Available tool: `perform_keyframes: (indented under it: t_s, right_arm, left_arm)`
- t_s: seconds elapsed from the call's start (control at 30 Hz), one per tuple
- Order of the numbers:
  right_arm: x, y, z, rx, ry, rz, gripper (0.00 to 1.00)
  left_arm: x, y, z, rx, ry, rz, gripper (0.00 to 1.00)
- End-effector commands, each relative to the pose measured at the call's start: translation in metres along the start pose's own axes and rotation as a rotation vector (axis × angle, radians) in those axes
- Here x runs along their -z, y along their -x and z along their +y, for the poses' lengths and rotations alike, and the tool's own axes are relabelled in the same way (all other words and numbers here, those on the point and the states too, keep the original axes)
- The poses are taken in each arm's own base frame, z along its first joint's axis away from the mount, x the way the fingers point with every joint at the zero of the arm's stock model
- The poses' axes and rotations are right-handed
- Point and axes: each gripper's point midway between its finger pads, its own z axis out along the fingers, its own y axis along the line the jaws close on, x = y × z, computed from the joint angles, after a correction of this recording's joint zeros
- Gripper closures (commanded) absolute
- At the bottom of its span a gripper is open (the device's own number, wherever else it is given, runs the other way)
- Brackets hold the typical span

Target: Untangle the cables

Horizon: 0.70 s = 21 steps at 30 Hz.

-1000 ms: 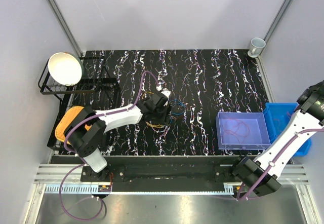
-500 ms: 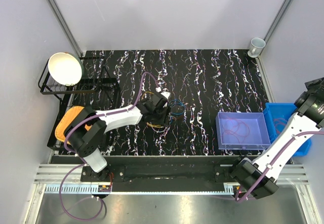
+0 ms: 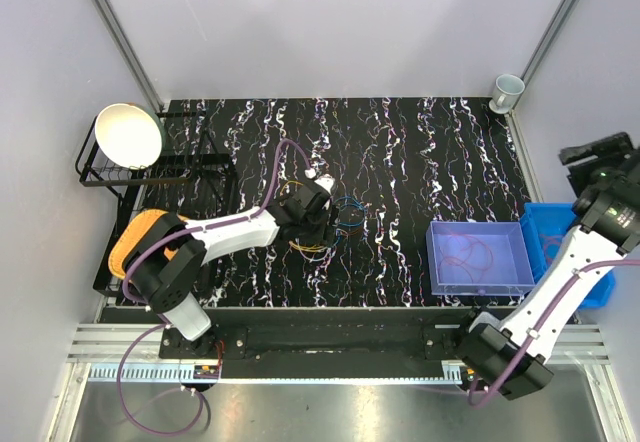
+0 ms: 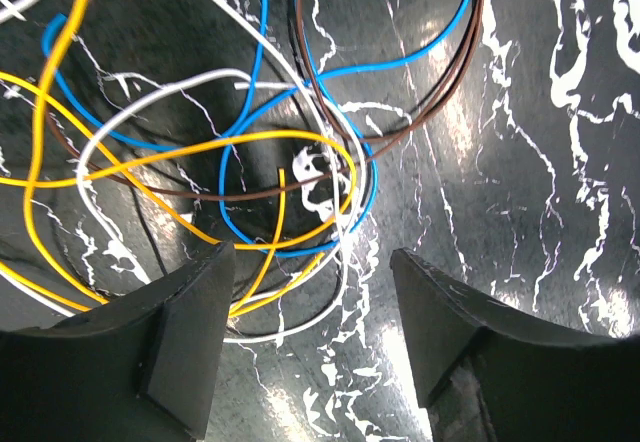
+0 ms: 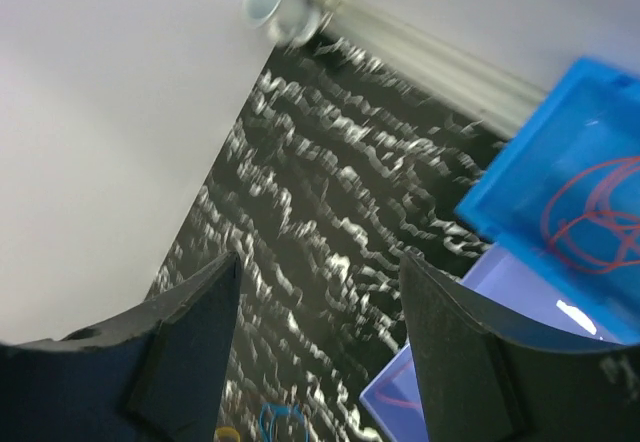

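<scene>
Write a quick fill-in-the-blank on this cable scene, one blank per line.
1. The left gripper, over the cables, has its jaws ___.
2. The white bowl sits in the black wire ___.
3. The blue bin holds a ___ cable loop.
4. The right gripper holds ___.
Missing words: open; rack; red; nothing.

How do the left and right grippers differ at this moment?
The left gripper sits low over the cables; the right gripper hangs high, far to the right, near the blue bin. Wires show between the left gripper's fingers; only distant tabletop shows between the right gripper's. Both stand open, gripping nothing.
</scene>
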Motion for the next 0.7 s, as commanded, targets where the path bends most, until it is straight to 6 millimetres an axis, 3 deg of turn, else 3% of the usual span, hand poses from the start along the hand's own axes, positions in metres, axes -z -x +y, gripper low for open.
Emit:
perform_keyframes:
  t_s: [0.0,0.03,0.23,0.37,0.53,0.67]
  right_arm:
    - [0.013,-0.028,0.057,0.074,0.225,0.108,0.30]
    - [0.017,-0.038,0.072,0.104,0.266,0.140,0.30]
    - [0.030,-0.080,0.103,0.183,0.369,0.249,0.31]
    - [0.040,-0.130,0.123,0.258,0.461,0.375,0.32]
    - [0.044,-0.186,0.125,0.390,0.455,0.475,0.34]
    - [0.034,-0.197,0.106,0.483,0.384,0.467,0.34]
  left_arm:
    - [0.007,0.028,-0.004,0.024,0.008,-0.115,0.31]
    - [0.007,0.030,-0.004,0.025,0.012,-0.119,0.31]
    - [0.013,0.052,-0.004,0.035,0.046,-0.174,0.31]
    - [0.017,0.076,-0.006,0.041,0.075,-0.230,0.31]
    - [0.013,0.114,-0.018,0.040,0.075,-0.286,0.31]
    - [0.002,0.146,-0.029,0.067,0.073,-0.297,0.31]
